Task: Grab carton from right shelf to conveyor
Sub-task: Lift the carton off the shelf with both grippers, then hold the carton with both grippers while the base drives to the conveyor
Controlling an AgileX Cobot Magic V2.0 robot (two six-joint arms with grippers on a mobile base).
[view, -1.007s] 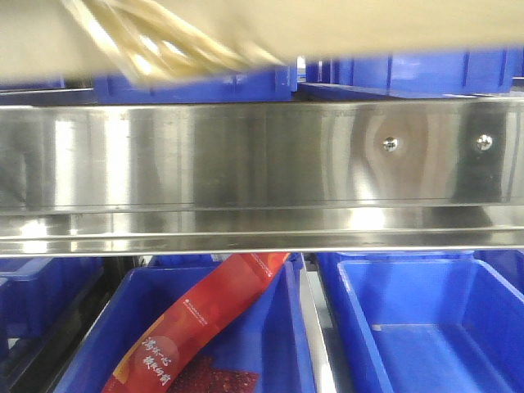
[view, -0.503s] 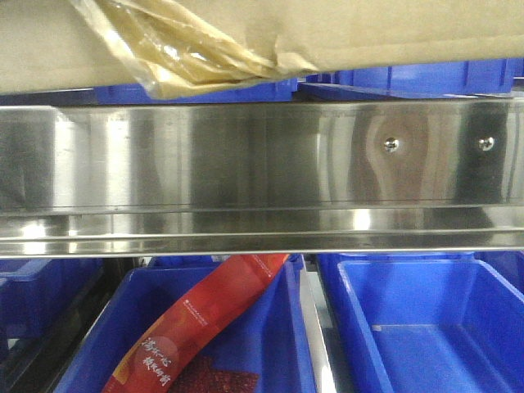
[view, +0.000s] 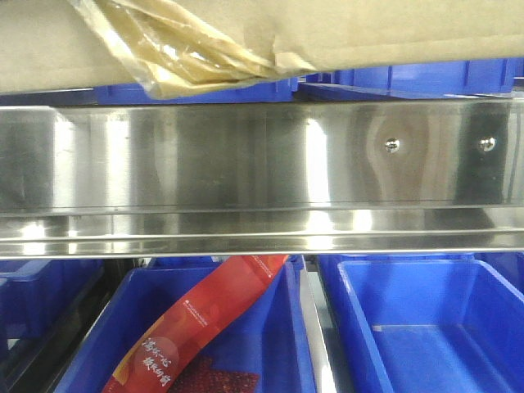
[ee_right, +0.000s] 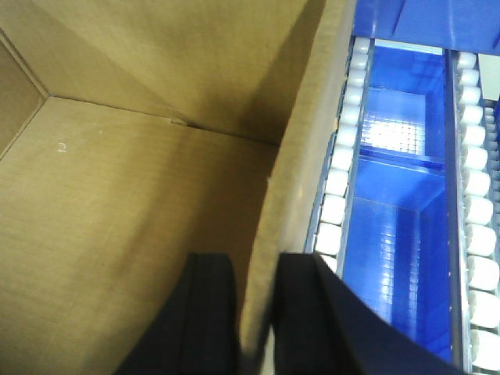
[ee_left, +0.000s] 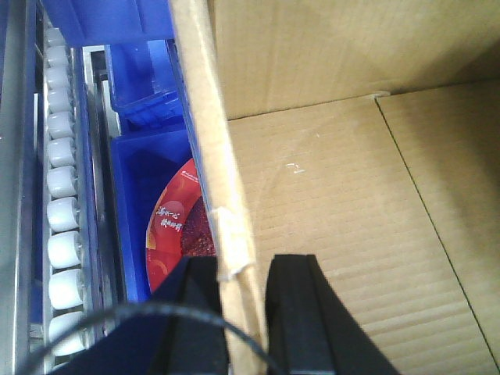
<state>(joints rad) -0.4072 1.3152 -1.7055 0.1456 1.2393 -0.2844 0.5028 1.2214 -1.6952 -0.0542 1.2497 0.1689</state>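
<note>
The carton (view: 393,33) is a plain brown cardboard box filling the top of the front view, with torn yellowish tape (view: 180,49) dangling from its lower seam. Its bottom edge hangs just above the right shelf's shiny steel rail (view: 246,164), which carries two screw heads. My left gripper (ee_left: 242,312) is shut on the carton's left wall, one black finger (ee_left: 293,312) inside the open box (ee_left: 344,195) and one outside. My right gripper (ee_right: 258,312) is shut on the right wall of the carton (ee_right: 117,195) in the same way. The conveyor is out of view.
Blue plastic bins (view: 409,327) sit below the rail, and one holds a red snack packet (view: 196,327). More blue bins (view: 426,75) stand behind the carton. White roller tracks (ee_left: 62,195) (ee_right: 340,180) run beside the bins (ee_right: 398,219) on both sides of the carton.
A second ago the carton and its tape were blurred by motion. Since half a second ago they have stayed almost still, with the lower edge slightly lower on the left.
</note>
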